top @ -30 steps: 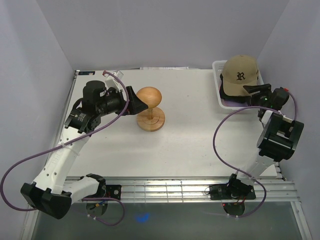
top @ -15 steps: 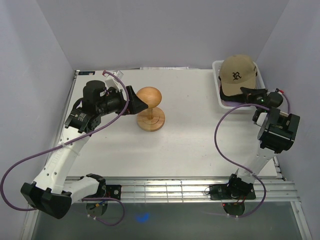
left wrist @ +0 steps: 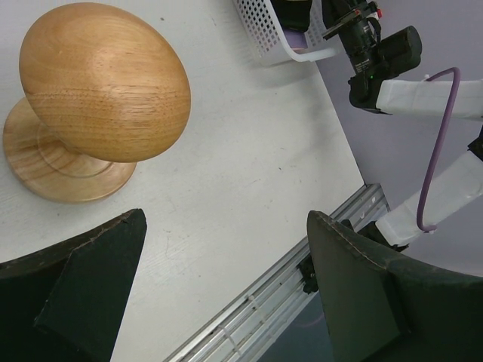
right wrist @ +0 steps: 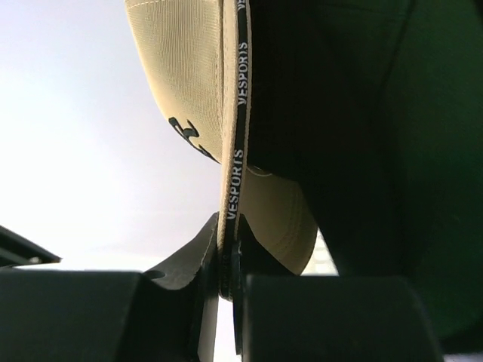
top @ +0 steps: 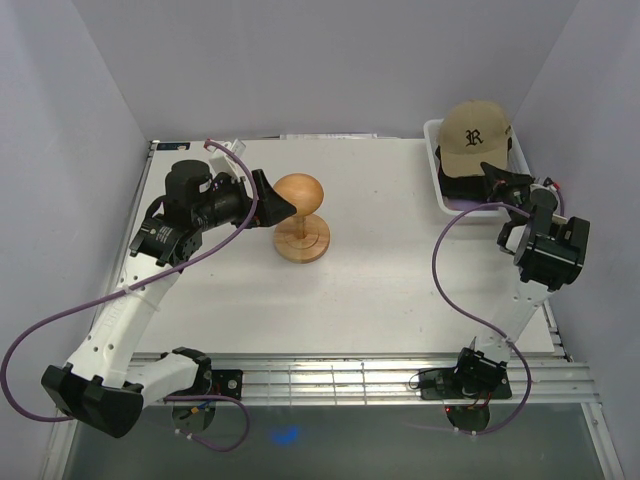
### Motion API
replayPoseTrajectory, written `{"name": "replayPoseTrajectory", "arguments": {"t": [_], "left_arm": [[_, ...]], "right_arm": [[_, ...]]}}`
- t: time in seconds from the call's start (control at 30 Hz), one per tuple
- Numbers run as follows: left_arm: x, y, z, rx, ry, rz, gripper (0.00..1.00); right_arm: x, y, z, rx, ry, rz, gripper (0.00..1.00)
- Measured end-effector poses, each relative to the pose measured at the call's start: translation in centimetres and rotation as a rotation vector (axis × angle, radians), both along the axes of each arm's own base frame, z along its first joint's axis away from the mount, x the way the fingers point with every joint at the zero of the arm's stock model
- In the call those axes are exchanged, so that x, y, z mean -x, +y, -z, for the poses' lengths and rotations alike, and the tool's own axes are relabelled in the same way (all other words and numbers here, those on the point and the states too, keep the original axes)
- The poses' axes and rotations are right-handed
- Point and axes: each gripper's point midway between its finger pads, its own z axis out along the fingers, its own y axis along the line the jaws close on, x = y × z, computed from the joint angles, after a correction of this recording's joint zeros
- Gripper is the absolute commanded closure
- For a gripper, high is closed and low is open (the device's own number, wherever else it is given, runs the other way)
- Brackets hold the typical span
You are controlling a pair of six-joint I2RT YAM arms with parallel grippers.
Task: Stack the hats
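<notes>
A tan hat (top: 476,135) with a dark embroidered letter hangs tilted over the white basket (top: 437,192) at the back right. My right gripper (top: 492,178) is shut on the tan hat's lower edge. In the right wrist view the rim band of the tan hat (right wrist: 185,75) is pinched between the fingers of the right gripper (right wrist: 230,245). Darker hats (top: 458,184) lie in the basket under it, and a dark green one (right wrist: 445,151) shows close beside it. My left gripper (top: 272,205) stands open and holds nothing.
A wooden mushroom-shaped stand (top: 300,215) stands at the table's middle left, just right of the left gripper (left wrist: 226,219). In the left wrist view the stand (left wrist: 106,83) is close ahead. The metal rail (top: 340,375) runs along the near edge. Walls enclose three sides.
My right gripper has shut on the tan hat's edge and lifted it up and back over the basket. The left arm has not moved.
</notes>
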Motion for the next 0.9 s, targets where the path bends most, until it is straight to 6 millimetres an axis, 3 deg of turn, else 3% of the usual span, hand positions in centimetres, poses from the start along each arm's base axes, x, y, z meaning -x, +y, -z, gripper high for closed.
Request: {"name": "replayPoseTrajectory", "arguments": {"t": [0.17, 0.57, 0.73, 0.9], "left_arm": [[0.0, 0.0, -0.1, 0.001, -0.004, 0.000, 0.02], [-0.1, 0.1, 0.0, -0.010, -0.016, 0.002, 0.02], [-0.1, 0.1, 0.0, -0.015, -0.021, 0.004, 0.02], [-0.2, 0.1, -0.1, -0.019, -0.029, 0.003, 0.02]], "right_arm": [[-1.2, -0.3, -1.6, -0.082, -0.020, -0.016, 0.92], [-2.1, 0.0, -4.7, -0.059, -0.089, -0.064, 0.92], [-2.7, 0.2, -7.2, -0.021, -0.153, -0.091, 0.92], [-3.2, 0.3, -11.6, 0.045, -0.258, -0.116, 0.92]]}}
